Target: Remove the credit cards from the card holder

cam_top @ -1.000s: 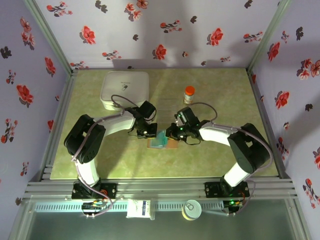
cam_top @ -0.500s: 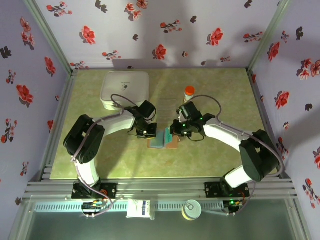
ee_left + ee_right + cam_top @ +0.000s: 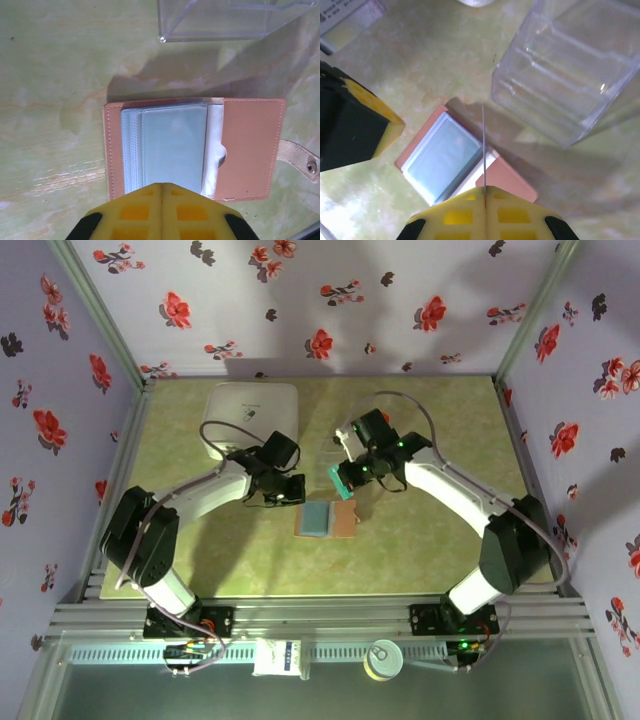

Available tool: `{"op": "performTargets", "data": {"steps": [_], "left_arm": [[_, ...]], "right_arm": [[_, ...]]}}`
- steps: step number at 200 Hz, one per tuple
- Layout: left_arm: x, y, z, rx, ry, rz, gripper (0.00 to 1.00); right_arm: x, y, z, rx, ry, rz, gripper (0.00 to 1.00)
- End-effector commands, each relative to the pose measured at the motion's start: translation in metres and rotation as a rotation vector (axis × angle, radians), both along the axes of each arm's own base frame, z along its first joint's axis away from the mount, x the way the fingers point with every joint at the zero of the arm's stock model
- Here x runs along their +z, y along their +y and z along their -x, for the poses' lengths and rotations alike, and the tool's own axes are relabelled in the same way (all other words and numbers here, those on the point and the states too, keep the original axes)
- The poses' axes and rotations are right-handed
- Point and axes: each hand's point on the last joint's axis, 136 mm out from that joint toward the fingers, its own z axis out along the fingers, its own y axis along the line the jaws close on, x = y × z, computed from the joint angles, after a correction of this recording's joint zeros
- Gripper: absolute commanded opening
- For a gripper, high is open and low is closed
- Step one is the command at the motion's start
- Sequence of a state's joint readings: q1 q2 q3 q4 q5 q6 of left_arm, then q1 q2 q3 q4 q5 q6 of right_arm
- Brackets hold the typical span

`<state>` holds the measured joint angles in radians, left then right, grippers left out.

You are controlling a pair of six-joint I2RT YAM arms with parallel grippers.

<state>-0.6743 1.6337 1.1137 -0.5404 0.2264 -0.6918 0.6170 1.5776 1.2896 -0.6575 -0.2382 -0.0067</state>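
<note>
The tan card holder (image 3: 343,522) lies open on the table, its pale blue-grey pockets (image 3: 170,145) facing up and a snap strap (image 3: 300,160) on its right. My right gripper (image 3: 484,189) is shut on one thin teal credit card (image 3: 483,145), seen edge-on and raised above the holder (image 3: 512,181). In the top view that card (image 3: 337,481) hangs behind the holder, in the right gripper (image 3: 345,475). My left gripper (image 3: 161,185) is shut with nothing in it, by the holder's back left corner, and in the top view the left gripper (image 3: 293,492) stands left of and behind the holder.
A clear plastic tray (image 3: 570,70) stands just beyond the holder, and its corner (image 3: 235,20) also appears in the left wrist view. A big white square box (image 3: 250,415) sits at the back left. Purple flowered walls enclose the green tabletop (image 3: 440,540).
The right gripper has closed on a card and drawn it up and back from the holder. The left gripper has shifted left and back, off the holder.
</note>
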Motion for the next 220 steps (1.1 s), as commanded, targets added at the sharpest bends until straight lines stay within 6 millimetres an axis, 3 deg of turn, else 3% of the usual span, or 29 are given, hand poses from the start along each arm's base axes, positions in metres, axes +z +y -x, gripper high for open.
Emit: {"op": "performTargets", "data": {"steps": [1, 26, 71, 184, 220], "left_arm": [[-0.002, 0.016, 0.005, 0.0, -0.005, -0.037, 0.0], [-0.007, 0.028, 0.007, 0.012, 0.009, -0.052, 0.0], [-0.014, 0.04, 0.009, 0.029, 0.024, -0.061, 0.0], [-0.03, 0.046, 0.002, 0.011, 0.067, -0.085, 0.03], [-0.036, 0.049, 0.0, 0.01, 0.077, -0.088, 0.02]], "right_arm": [[-0.003, -0.008, -0.006, 0.273, -0.097, 0.17, 0.0], [-0.003, -0.004, -0.019, 0.445, -0.149, 0.259, 0.0], [-0.013, 0.003, -0.025, 0.653, -0.088, 0.336, 0.0], [-0.029, 0.015, -0.068, 0.818, 0.018, 0.395, 0.0], [-0.038, 0.018, -0.074, 0.831, 0.041, 0.344, 0.0]]}}
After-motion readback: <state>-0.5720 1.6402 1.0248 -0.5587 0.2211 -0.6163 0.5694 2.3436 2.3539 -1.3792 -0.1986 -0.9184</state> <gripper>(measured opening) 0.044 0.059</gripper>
